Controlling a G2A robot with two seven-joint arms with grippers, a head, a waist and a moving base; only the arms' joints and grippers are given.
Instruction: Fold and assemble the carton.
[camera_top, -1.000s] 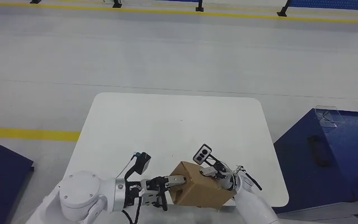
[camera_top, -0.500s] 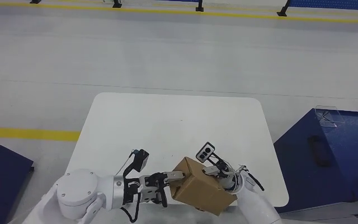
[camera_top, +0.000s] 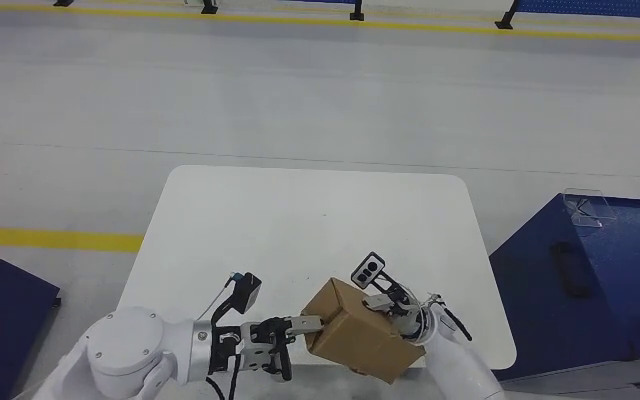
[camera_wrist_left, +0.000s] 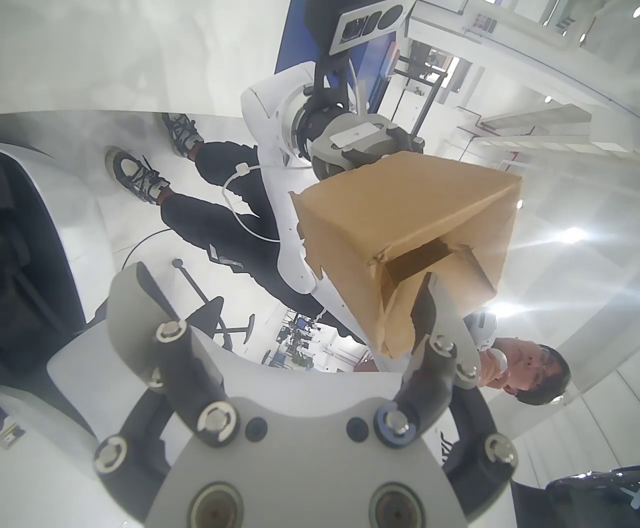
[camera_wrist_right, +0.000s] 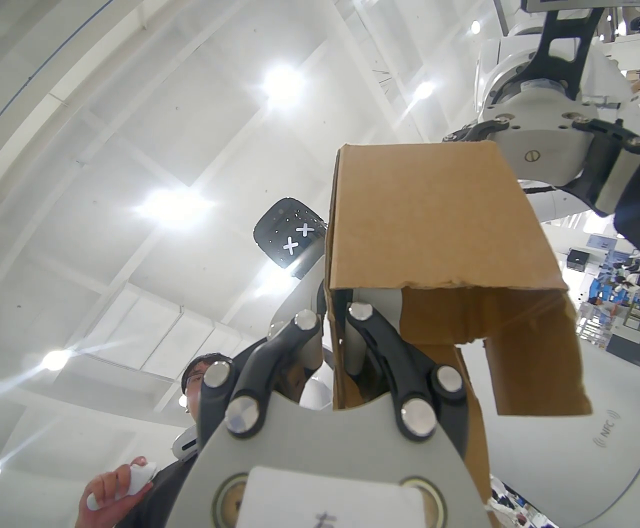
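Observation:
The brown carton hangs tilted above the table's near edge, between the two arms. My right gripper is shut on one side wall of the carton, one finger inside and one outside. An end flap hangs loose beside that grip. My left gripper is open and faces the carton's other end, where a flap gapes. One of its fingers rests against that flap's edge; the other stands well apart. In the top view the left gripper is just left of the carton.
The white table stretches bare beyond the arms. A dark blue cabinet stands past its right edge. Grey floor with yellow lines surrounds the table.
The carton has turned and tipped a little in the right gripper's hold. The left arm has drawn slightly toward the table's near edge, with one finger still at the carton's end.

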